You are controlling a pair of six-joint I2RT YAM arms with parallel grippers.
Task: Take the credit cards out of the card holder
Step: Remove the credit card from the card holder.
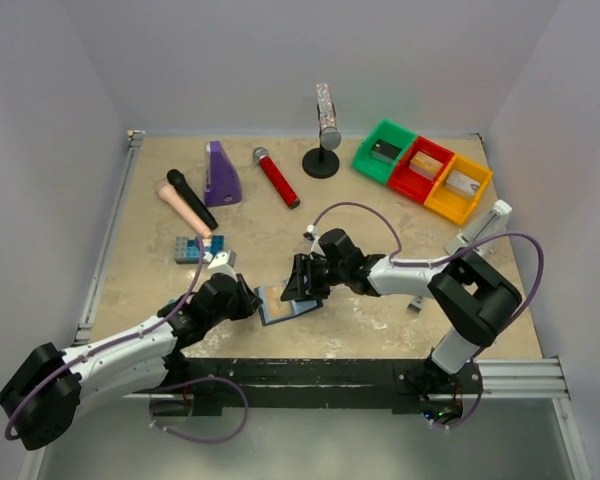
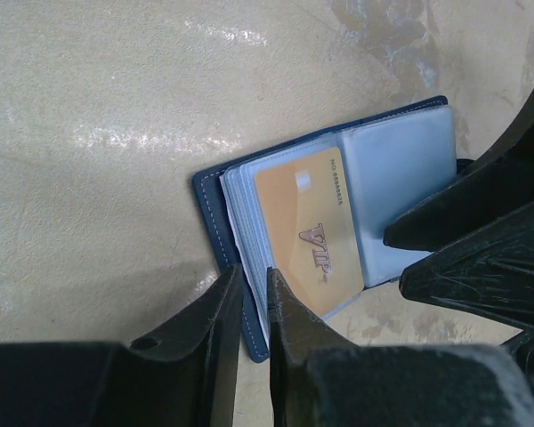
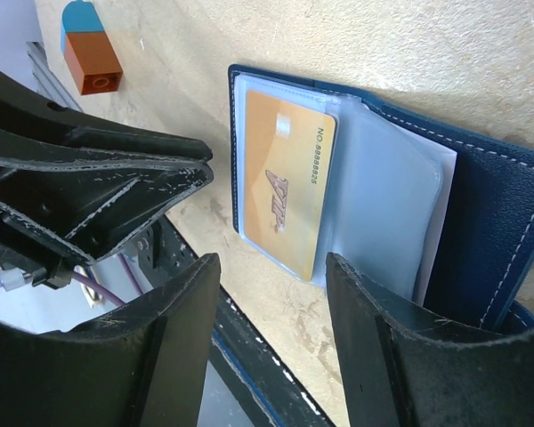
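The card holder point(image 1: 288, 303) lies open and flat on the surface point(image 1: 280, 230), just ahead of the arm bases and between the two pincers. Its long axis runs roughly left to right in the top view, and the fold crosses that axis. An orange-gold credit card point(image 2: 307, 233) sits face up among the clear sleeves point(image 3: 374, 196), with its long axis parallel to the fold. One short end points into the gap of the right pincer point(image 3: 271, 267), which is released and wide, gripping nothing. The left pincer point(image 2: 254, 271) is clenched to a slit over the holder's outer edge beside the card. It possibly nips that edge, but we cannot confirm this from so tight a view. We judge the main risk to be a pinch that takes sleeve and card together. The light holder would then lift or drag rather than yield the card, the more so if the left hold is weak.
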